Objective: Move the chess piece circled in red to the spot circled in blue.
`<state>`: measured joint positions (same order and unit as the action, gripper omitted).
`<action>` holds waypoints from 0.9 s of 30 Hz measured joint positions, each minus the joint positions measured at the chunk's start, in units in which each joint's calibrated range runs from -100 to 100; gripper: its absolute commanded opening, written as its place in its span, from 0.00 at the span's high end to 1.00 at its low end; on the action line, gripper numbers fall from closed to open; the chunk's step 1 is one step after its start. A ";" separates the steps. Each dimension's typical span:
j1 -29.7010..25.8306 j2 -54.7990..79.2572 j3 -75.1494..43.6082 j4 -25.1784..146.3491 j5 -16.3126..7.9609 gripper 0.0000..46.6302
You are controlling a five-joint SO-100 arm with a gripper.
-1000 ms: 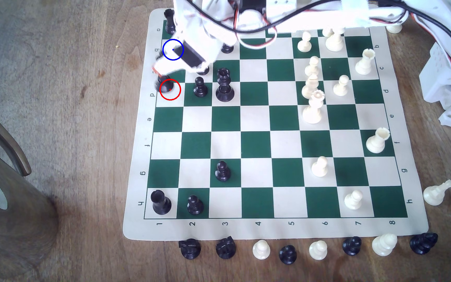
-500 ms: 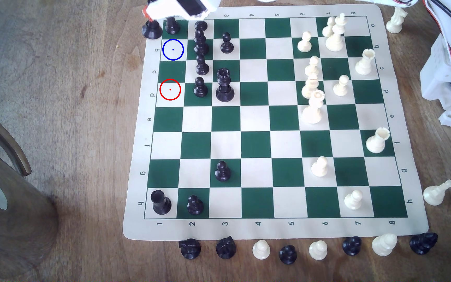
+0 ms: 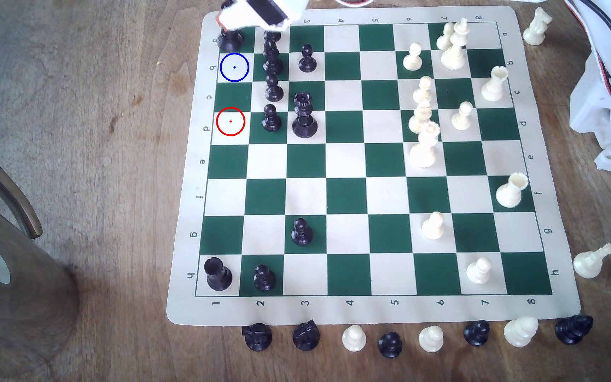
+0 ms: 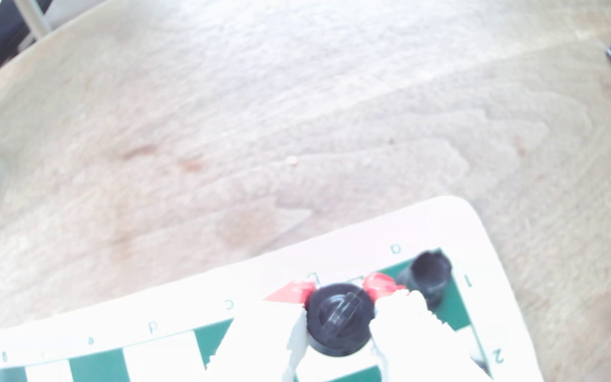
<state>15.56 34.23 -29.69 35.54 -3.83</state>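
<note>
Black king [image 4: 340, 319] is clamped in the claw [image 4: 339, 294], red-tipped fingers [image 4: 379, 284] pressed on either side of its head; wrist view looks down on the cross tip. In the exterior view the king [image 3: 230, 41] hangs under the claw [image 3: 231, 26] at the board's far corner by the exterior view's left, over the a-row, w/ its base dark against the green corner square. A black rook [image 4: 427, 275] stands just beside it on that corner square. Blue-ringed cream square [image 3: 234, 67] is next row nearer the camera, bare. Red ring [image 3: 230, 121] sits two rows nearer still, also bare. Chess mat [image 3: 186, 279] lies on the wooden surface [image 3: 94, 183]. Captured pieces, black & white, line the mat's near edge.
</note>
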 measured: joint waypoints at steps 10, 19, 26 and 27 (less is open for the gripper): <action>0.00 2.18 3.16 -3.19 0.10 1.00; 0.00 4.86 3.16 -5.66 0.24 1.00; 0.00 4.94 3.07 -6.77 -0.29 0.48; 0.00 4.94 3.07 -7.01 -0.39 0.46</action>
<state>15.56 39.17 -26.62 28.53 -4.22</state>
